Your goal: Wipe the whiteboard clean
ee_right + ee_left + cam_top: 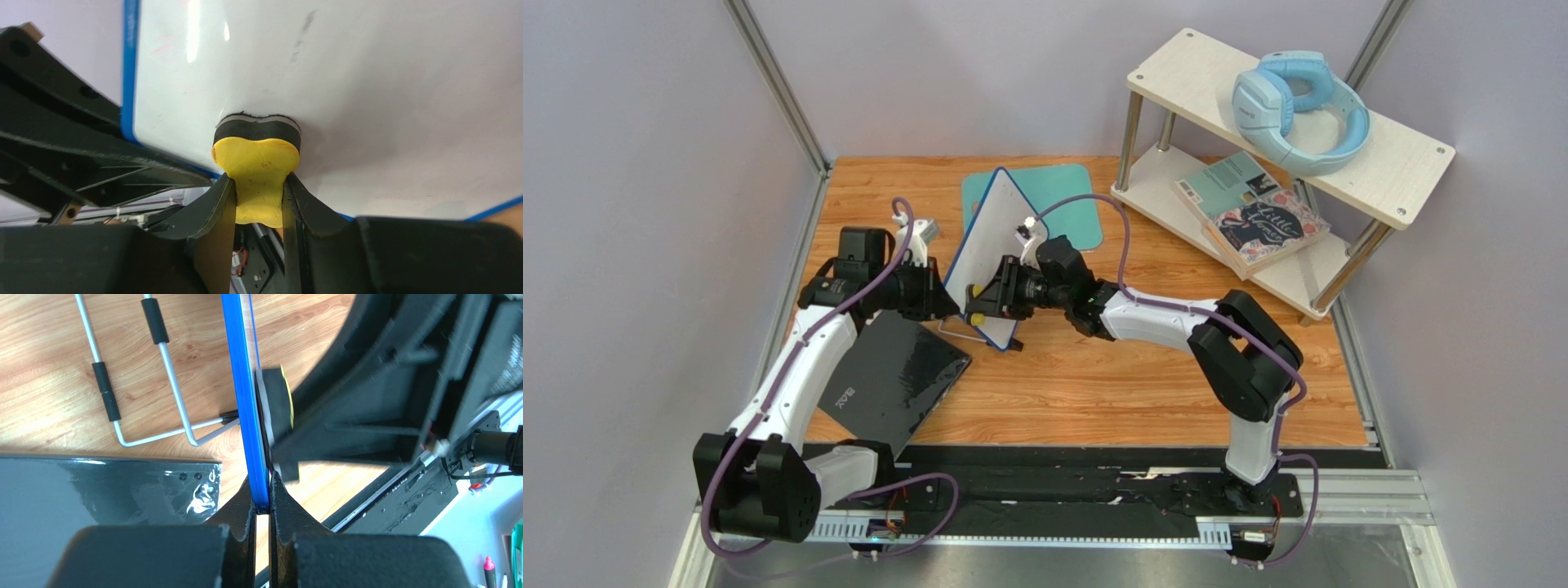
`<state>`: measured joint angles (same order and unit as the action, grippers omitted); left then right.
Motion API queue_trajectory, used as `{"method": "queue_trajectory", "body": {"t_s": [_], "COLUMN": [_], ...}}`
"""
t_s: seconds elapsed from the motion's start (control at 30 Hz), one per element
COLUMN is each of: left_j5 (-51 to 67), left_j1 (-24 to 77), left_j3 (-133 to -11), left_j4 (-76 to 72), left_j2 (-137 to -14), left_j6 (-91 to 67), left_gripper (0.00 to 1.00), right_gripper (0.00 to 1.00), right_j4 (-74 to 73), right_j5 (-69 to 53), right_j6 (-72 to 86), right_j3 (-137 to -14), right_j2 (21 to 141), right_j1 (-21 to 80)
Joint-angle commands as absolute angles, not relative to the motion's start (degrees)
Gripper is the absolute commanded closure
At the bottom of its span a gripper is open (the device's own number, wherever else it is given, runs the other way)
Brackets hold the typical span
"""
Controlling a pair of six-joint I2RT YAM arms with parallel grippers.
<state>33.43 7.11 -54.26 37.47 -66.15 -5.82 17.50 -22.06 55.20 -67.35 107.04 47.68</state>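
Observation:
The whiteboard [993, 245], white with a thin blue frame, is held up off the table and tilted. My left gripper [938, 289] is shut on its blue edge [245, 398], pinching the frame between both fingertips [263, 499]. My right gripper [999, 298] is shut on a yellow eraser with a black felt face [258, 165]. The felt presses flat against the white surface [380, 86] near the board's lower edge. The eraser also shows in the left wrist view [279, 401], touching the board's side. A faint grey smear [305, 27] remains on the board; I see no clear handwriting.
A glossy black slab [891, 374] lies under the left arm. A teal mat [1069, 196] lies behind the board. A wire stand with black sleeves [141, 373] lies on the wood. A two-tier shelf [1382, 172] at the back right holds blue headphones [1296, 110] and books [1259, 214].

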Motion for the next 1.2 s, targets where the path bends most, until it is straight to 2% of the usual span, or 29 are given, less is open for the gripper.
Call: {"method": "queue_trajectory", "body": {"t_s": [0.0,0.23,0.67,1.17], "left_j5": [34.63,34.63,34.89,34.72], "left_j1": [9.76,9.76,9.93,10.37], "left_j3": [-53.17,-53.26,-53.26,-53.17], "left_j4": [39.02,39.02,38.94,39.02], "left_j2": [-67.06,-67.15,-67.50,-67.76], "left_j6": [0.35,0.44,0.53,0.44], "left_gripper": [1.00,1.00,1.00,1.00], "right_gripper": [1.00,1.00,1.00,1.00], "right_j4": [9.85,4.13,7.47,10.90], "right_j5": [-14.60,-8.09,-12.92,-12.83], "right_j6": [50.54,47.46,47.11,51.15], "right_j3": [-68.46,-70.05,-76.46,-88.41], "right_j2": [110.48,110.30,109.60,110.83], "right_j1": [44.04,42.19,42.10,42.98]}}
